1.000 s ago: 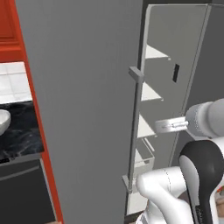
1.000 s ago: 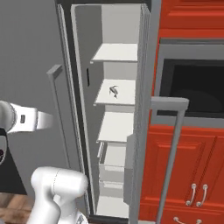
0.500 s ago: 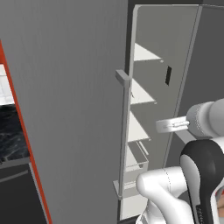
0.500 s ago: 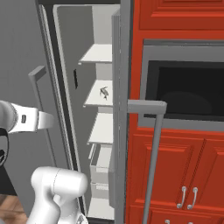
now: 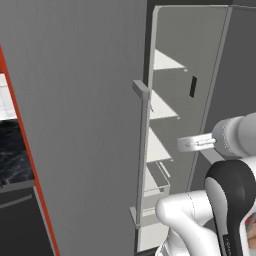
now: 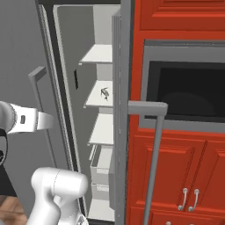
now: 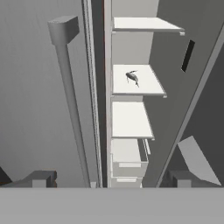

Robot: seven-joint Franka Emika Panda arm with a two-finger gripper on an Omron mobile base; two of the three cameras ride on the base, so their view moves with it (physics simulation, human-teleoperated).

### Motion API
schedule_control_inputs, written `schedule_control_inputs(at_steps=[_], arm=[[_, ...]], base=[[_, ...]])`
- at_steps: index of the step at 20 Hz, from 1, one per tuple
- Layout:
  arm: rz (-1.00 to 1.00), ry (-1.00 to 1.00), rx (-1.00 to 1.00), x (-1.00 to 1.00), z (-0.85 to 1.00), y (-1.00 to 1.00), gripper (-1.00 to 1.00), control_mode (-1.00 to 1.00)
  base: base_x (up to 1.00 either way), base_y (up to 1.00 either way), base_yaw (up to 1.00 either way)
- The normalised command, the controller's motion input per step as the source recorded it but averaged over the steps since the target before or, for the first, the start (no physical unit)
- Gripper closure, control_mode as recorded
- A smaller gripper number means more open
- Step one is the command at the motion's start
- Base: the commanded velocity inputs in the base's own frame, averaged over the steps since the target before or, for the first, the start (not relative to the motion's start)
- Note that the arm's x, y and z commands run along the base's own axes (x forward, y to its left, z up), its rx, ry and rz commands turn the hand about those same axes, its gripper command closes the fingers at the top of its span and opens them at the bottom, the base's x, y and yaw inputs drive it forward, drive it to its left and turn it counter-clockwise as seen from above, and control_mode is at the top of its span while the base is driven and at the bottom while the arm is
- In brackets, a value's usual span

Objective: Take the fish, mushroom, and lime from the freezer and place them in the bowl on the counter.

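Note:
The freezer (image 5: 90, 125) stands with its narrow compartment open, pale shelves (image 6: 103, 94) showing inside. A small grey fish (image 7: 132, 78) lies on the second shelf from the top, also seen as a fish (image 6: 105, 91) in the right base view. My gripper (image 7: 109, 179) hangs in front of the opening, well short of the shelves, open and with nothing between its fingers (image 7: 40, 178). From the side, the gripper (image 5: 186, 145) points toward the compartment. A strip of the black marble counter (image 5: 10, 155) shows at far left. The mushroom, lime and bowl are out of view.
The freezer's left door with its long bar handle (image 7: 70, 100) stands close on my left. The right door's handle (image 6: 154, 167) juts out before red cabinets (image 6: 176, 176) and a dark oven window (image 6: 189, 92). Pale drawers (image 7: 127, 157) sit below the shelves.
Both base views have shifted sideways, so the base has moved along the freezer front. The arm holds the same pose and the gripper stays open.

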Motion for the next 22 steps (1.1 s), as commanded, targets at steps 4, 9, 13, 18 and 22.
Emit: schedule_control_inputs(at_steps=[4, 9, 13, 18, 22], arm=[[0.00, 0.00, 0.00, 0.00, 0.00, 0.00, -1.00, 1.00], [0.00, 0.00, 0.00, 0.00, 0.00, 0.00, -1.00, 1.00], [0.00, 0.00, 0.00, 0.00, 0.00, 0.00, -1.00, 1.00], [0.00, 0.00, 0.00, 0.00, 0.00, 0.00, -1.00, 1.00], [0.00, 0.00, 0.00, 0.00, 0.00, 0.00, -1.00, 1.00]], base=[[0.92, -0.23, -0.01], [0.96, -0.13, -0.03], [1.00, -0.03, -0.05], [1.00, -0.08, 0.00], [0.61, -0.28, 0.00]])
